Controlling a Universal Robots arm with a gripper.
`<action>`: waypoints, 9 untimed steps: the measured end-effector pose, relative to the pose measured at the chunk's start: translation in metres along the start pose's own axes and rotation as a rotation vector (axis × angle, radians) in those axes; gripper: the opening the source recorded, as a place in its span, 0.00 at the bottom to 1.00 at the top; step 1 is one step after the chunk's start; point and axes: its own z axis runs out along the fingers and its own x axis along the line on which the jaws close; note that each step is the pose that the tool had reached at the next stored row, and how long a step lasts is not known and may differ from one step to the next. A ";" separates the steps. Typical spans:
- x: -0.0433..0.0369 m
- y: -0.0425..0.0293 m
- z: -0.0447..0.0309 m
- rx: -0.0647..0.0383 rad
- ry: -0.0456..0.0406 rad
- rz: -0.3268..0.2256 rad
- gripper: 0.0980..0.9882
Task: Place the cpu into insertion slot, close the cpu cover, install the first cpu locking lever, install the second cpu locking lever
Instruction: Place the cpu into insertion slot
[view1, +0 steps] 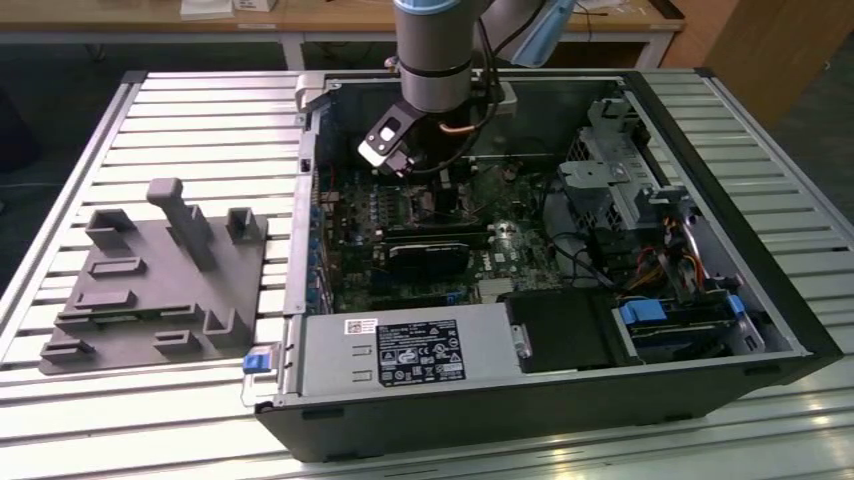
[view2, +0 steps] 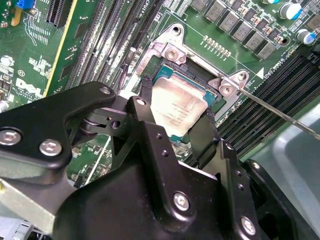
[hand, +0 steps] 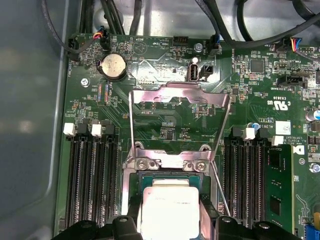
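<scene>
In both wrist views the cpu, a silvery square chip, lies level in or just over the insertion slot on the green motherboard. My gripper has a black finger against each of two opposite chip edges, shut on it. The cpu cover, a thin metal frame with an open window, stands swung back off the slot. Two thin wire locking levers stand released beside it. In the exterior view the gripper reaches down into the open computer case.
Black memory slots flank the slot on both sides. Cables hang by the board's far edge. In the exterior view a grey fixture plate lies on the slatted table at the case's left. Drive bays fill the case's right.
</scene>
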 end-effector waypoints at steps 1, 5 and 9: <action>0.0000 0.0000 0.0000 0.000 -0.0006 0.007 0.50; 0.0000 0.0000 0.0000 0.000 -0.0019 0.022 0.50; 0.0000 0.0001 0.0001 0.000 -0.0019 0.022 0.50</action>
